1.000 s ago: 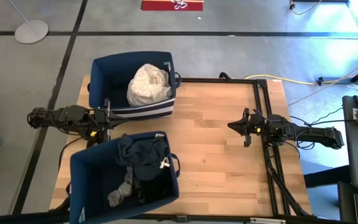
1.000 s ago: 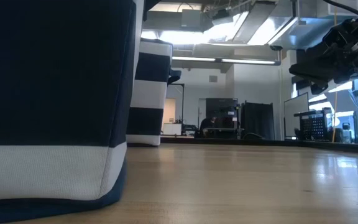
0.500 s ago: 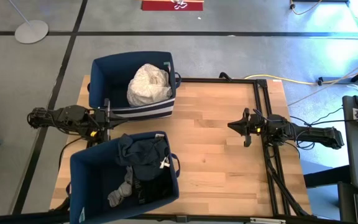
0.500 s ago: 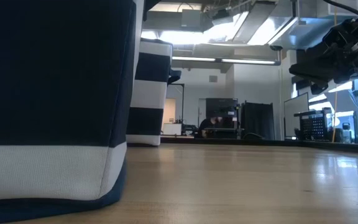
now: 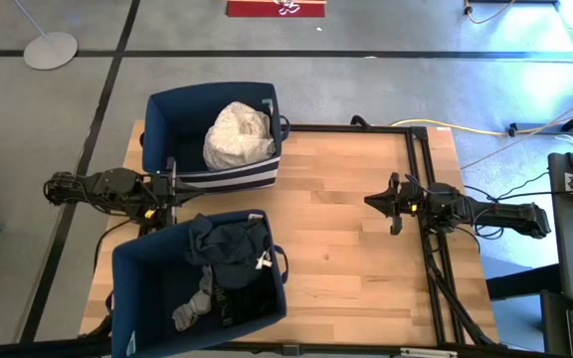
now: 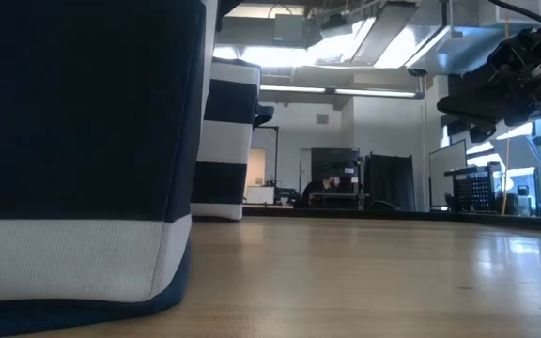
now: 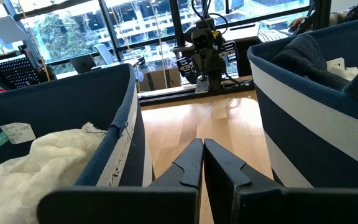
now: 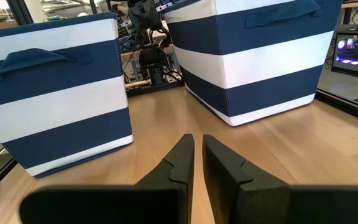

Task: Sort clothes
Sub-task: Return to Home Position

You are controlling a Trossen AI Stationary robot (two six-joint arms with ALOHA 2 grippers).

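High view: light wooden table (image 5: 346, 259), two navy fabric bins on it. The far navy bin (image 5: 162, 114) holds a crumpled white-cream bundle of pale clothes (image 5: 239, 134). The near navy bin (image 5: 132, 288) holds the black and navy dark clothes (image 5: 229, 249), with limp grey socks (image 5: 195, 303) on top. I see no garment on the bare wood. My left gripper (image 5: 170, 189) sits between the bins. My right gripper (image 5: 374, 202) hovers over the table's right side, well apart from both bins.

Low view: only the near bin's wall and the far bin's stripes, with my right arm up high. No clothes show.

Left wrist view: my fingers (image 7: 188, 165) are together and hold nothing. Pale clothes lie in one bin, dark clothes mound over the other's rim.

Right wrist view: fingers close together with only a thin slit, nothing between them. Both striped bins are ahead, contents hidden.

Handling, my guess: everything is light, soft and floppy, and it'll drape and drag. I'd pinch a raised fold at the top of a pile. The socks are thin and could slip out.
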